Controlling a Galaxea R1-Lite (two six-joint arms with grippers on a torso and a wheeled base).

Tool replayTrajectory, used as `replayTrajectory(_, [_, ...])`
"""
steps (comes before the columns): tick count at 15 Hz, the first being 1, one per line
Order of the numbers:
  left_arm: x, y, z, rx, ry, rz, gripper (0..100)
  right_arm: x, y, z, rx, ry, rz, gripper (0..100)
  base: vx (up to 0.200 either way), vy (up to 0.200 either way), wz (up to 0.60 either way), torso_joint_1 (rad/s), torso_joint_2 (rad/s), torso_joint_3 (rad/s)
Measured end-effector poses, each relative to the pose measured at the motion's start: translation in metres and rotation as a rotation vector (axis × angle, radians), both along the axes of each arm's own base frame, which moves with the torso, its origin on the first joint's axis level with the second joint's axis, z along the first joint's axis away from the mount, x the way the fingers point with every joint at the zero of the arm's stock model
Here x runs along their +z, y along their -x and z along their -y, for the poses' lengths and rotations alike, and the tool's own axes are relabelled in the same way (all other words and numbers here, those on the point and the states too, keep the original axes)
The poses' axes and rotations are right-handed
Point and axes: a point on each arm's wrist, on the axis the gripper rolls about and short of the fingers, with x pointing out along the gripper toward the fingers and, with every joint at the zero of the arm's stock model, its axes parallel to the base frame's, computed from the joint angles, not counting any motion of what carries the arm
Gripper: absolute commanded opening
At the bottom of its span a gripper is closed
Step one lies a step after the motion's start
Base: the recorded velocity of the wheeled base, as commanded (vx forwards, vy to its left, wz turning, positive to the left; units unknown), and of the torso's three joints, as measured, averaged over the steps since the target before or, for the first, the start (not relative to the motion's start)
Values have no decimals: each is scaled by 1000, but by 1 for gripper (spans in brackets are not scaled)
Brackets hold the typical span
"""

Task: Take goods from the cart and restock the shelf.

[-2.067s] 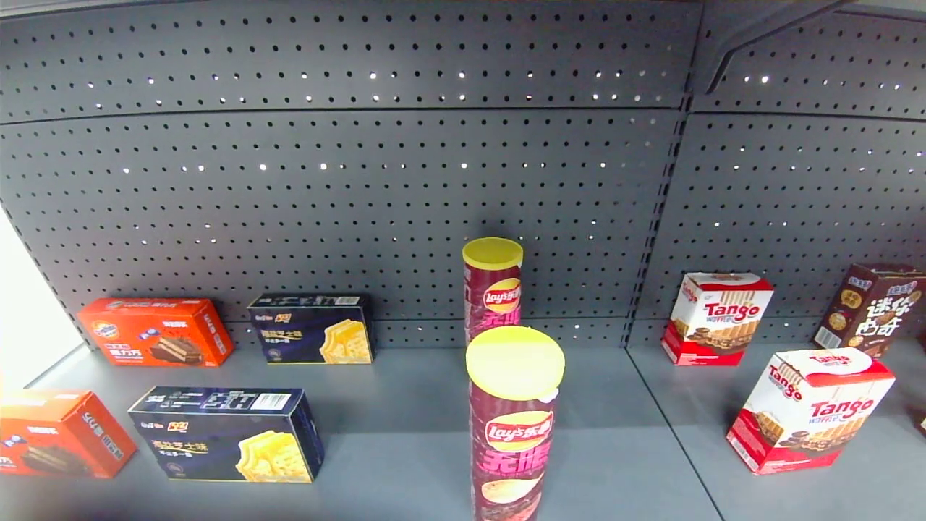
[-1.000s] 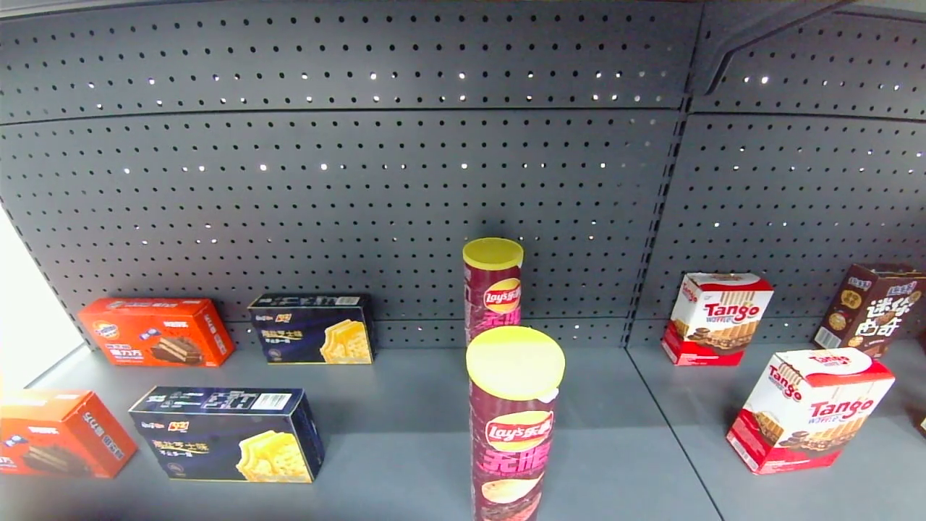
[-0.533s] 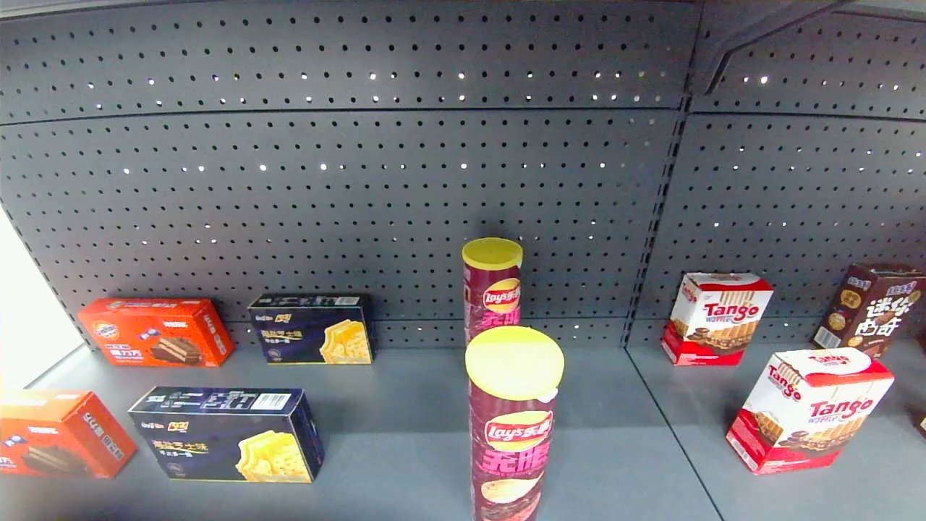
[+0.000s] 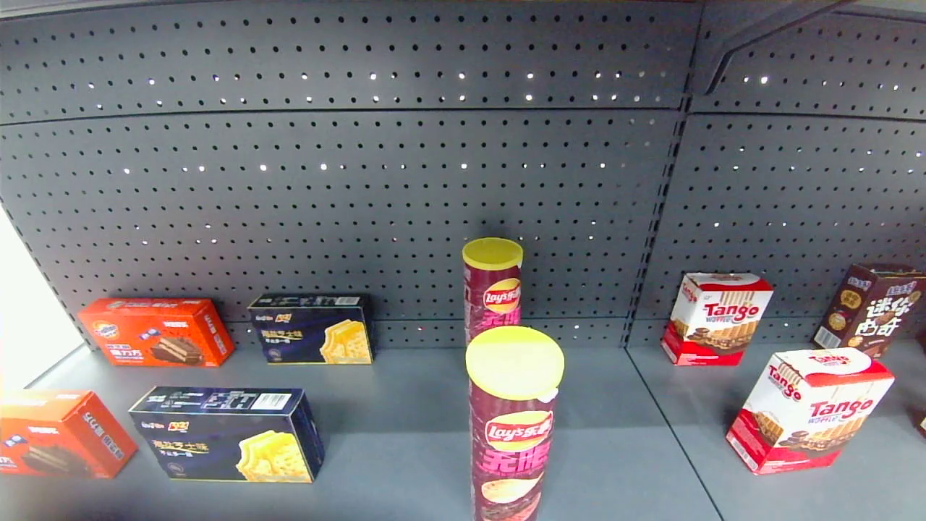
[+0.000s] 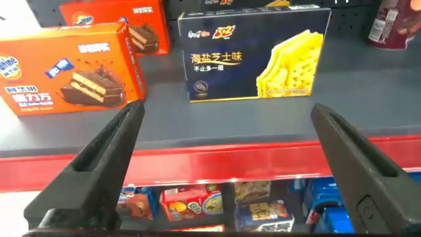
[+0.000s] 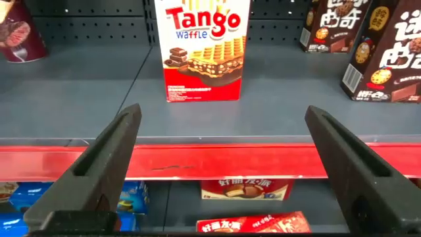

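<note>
While both arms are held before the shelf (image 4: 405,394), the left end effector (image 5: 227,108) is spread wide and empty. The navy cracker box (image 5: 253,56) and the orange cake box (image 5: 66,76) are stood just beyond it on the shelf board. The right end effector (image 6: 223,110) is likewise spread and empty, faced toward the upright wafer box (image 6: 202,49). Mid-shelf, the front chip canister (image 4: 512,427) is stood upright, with the rear chip canister (image 4: 493,286) directly behind it.
</note>
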Motion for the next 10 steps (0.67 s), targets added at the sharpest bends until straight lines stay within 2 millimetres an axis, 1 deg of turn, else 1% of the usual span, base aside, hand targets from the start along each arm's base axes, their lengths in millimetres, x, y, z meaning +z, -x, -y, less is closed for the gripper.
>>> replayTrajectory(1, [0,0,0,3,0,3,100,0,0,0,0,-1,0,100,-200,0,0,2,7,-2])
replayTrajectory(10, [0,0,0,8,34,7,100,0,0,0,0,-4,0,100,0,0,0,0,0,0])
